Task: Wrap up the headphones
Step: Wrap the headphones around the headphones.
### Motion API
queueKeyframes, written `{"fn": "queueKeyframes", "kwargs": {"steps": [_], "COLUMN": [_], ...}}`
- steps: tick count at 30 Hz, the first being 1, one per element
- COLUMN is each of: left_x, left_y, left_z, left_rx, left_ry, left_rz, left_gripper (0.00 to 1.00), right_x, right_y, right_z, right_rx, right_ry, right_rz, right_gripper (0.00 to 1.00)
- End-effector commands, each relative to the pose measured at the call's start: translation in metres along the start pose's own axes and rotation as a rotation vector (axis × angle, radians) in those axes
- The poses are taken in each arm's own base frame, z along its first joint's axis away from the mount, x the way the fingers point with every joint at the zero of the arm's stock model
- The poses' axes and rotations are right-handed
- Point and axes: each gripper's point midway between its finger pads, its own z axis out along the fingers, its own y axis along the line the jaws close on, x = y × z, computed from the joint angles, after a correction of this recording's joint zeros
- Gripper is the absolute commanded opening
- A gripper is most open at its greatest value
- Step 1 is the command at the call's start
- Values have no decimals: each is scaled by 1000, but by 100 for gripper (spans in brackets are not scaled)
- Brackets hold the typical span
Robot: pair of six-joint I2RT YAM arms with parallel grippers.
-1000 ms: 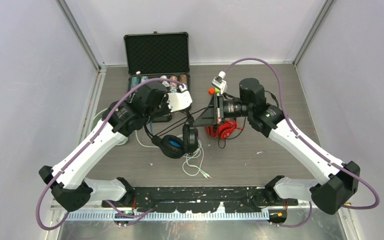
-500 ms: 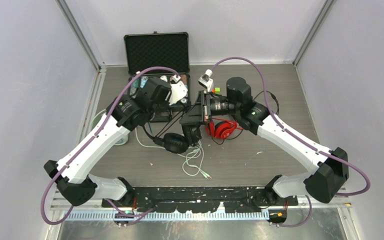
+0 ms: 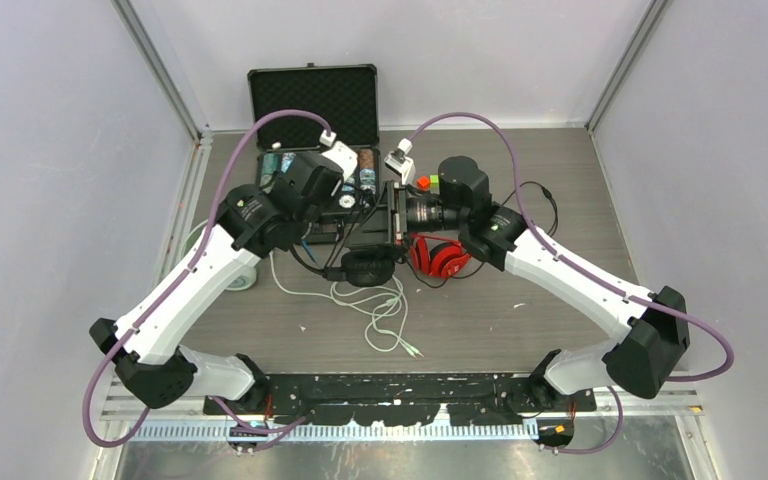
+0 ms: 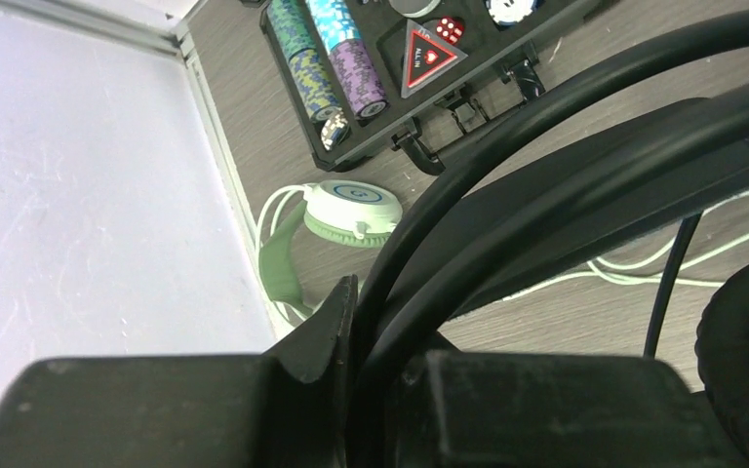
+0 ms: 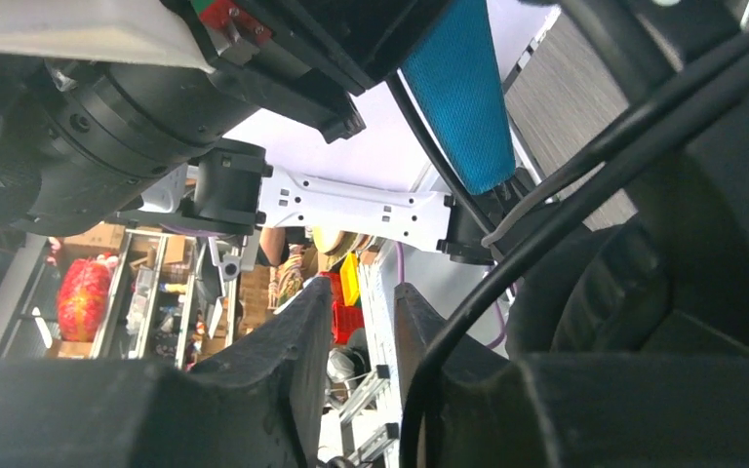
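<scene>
black plastic for the most part: black headphones point(image 3: 365, 268) at mid-table, just left of red headphones point(image 3: 440, 258), band up in the air, ear cup well above table point(image 3: 520, 310), not touching it. held by the band in left claw point(image 4: 375, 331), pressed tight on that curved hoop, blue padding point(image 5: 458, 97) along its inner side. right claw point(image 5: 356, 322) close against the same set, fingers a little apart, background showing through the gap, nothing between them. thin black cable point(image 5: 595, 175) just beside one finger, not inside.

probably light to lift. stiff and springy along the hoop, so good for a firm pinch there. soft and squashy at the ear cushions, poor for gripping, apt to slip or swing. hinges likely the weak spot, so no twisting against the other claw. cable thin, limp, easy to snag or to slide out of a pinch; best taken near the cup end and fed round the band in loose turns, no hard pulls at the plug.

white cable point(image 3: 385, 315) sprawled in loops just below the cups, near enough to tangle. by the look of it, part of mint-green headphones point(image 4: 351, 210) lying flat by left wall point(image 4: 78, 195), near open case of poker chips point(image 4: 351, 58). worth keeping apart while winding.
</scene>
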Motion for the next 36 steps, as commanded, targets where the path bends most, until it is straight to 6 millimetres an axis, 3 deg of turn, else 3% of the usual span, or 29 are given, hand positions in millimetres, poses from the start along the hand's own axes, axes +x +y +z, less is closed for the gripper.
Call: {"fn": "queueKeyframes", "kwargs": {"steps": [1, 9, 13, 15, 20, 23, 28, 36], "left_x": [-24, -31, -36, -37, -38, -43, -54, -75], "left_y": [28, 37, 41, 46, 62, 69, 86, 120], "left_z": [-17, -18, -20, -21, -21, -18, -18, -29], "left_rx": [-110, -180, -194, -207, -198, -142, -68, -59], "left_ry": [-112, -98, -109, -114, -126, -146, -205, -348], "left_rz": [-259, -398, -468, -503, -646, -748, -915, -1115], "left_gripper": [0, 0, 0, 0, 0, 0, 0, 0], "right_x": [-10, -4, -4, -5, -5, -1, 8, 28], "right_y": [30, 37, 26, 22, 18, 19, 15, 2], "right_z": [2, 1, 1, 0, -2, -1, 3, 7], "right_rx": [-63, -83, -36, -21, -5, -7, 2, 43], "right_ry": [-39, -34, -44, -59, -78, -74, -61, -22], "right_rz": [-116, -148, -163, -181, -191, -198, -211, -212], "right_gripper": [37, 46, 46, 42, 16, 7, 1, 1]}}
